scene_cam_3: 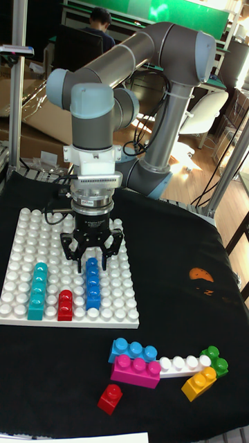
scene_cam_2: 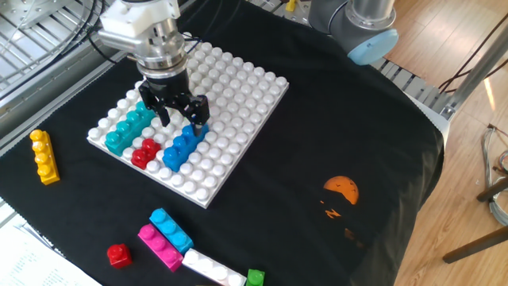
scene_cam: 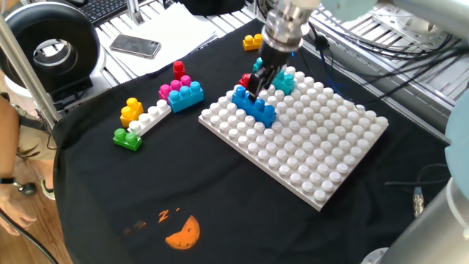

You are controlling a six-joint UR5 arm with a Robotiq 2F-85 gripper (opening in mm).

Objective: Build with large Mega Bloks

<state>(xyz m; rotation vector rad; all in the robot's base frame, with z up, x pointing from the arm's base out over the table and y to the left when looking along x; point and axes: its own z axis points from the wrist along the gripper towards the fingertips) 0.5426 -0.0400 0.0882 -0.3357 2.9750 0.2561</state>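
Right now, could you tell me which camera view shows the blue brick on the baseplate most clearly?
The tall fixed view: the blue brick faces the camera, all four studs in a column, the open pincer above its far end. In one fixed view the pincer overlaps the brick. The other fixed view shows it slantwise, unobstructed.

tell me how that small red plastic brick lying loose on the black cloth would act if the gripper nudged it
The small red plastic brick looks stiff and light, so it would probably skid, though the black cloth may drag on it. It sits flat in the tall view, so a nudge might not tip it. Its blocky form makes rolling unlikely.
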